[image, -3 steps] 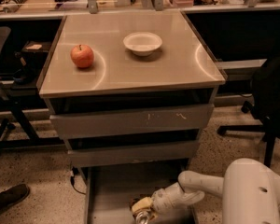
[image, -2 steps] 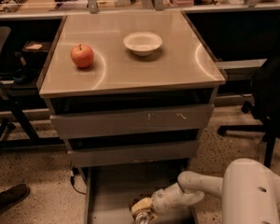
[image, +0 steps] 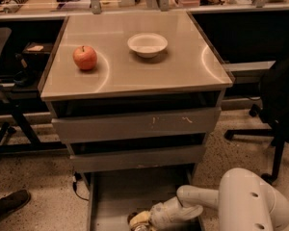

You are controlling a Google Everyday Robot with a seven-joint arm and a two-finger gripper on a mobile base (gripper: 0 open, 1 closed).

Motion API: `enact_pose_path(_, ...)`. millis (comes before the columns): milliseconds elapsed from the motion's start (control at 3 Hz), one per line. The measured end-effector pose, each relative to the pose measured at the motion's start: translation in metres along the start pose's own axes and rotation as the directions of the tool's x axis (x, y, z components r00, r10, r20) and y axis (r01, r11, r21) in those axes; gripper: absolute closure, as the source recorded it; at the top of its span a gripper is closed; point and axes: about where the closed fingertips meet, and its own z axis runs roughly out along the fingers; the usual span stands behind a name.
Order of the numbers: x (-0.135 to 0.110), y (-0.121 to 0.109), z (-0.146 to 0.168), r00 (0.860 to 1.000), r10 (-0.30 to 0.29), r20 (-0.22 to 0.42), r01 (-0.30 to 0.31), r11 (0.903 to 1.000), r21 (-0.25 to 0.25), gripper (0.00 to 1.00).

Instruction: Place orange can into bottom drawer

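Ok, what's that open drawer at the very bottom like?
The wide, shallow grey metal bottom drawer is pulled out towards the camera, beneath two upper grey drawers. It has a flat grey floor and low side walls. The robot's pale gripper reaches in near its front, at a small shiny orange can.

Warm dim indoor light; overhead glare arcs on tabletop (image: 135, 76); gripper (image: 142, 220) low in shadowed bottom drawer (image: 120, 191).

The bottom drawer (image: 118, 191) has bare floor at its rear, beneath the overhanging upper drawers (image: 135, 125), while the gripper (image: 144, 221) and orange can (image: 137, 218) crowd its front.
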Motion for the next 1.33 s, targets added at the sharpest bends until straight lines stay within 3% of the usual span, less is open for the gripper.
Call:
enact_pose_path(333,-0.016,-0.009,0.004,0.999,0.01,0.045,-0.011,0.9998,0.018,1.0)
enact_pose_path(667,-0.029,-0.011,-0.005,0.991,0.012,0.132,-0.019,0.9986,0.05,1.0)
enact_pose_path(1000,-0.042,-0.017,-0.018,0.973,0.018,0.229,-0.038,0.9959,0.083,1.0)
enact_pose_path(1333,-0.055,-0.029,-0.022,0.959,0.035,0.282,-0.065,0.9932,0.097,1.0)
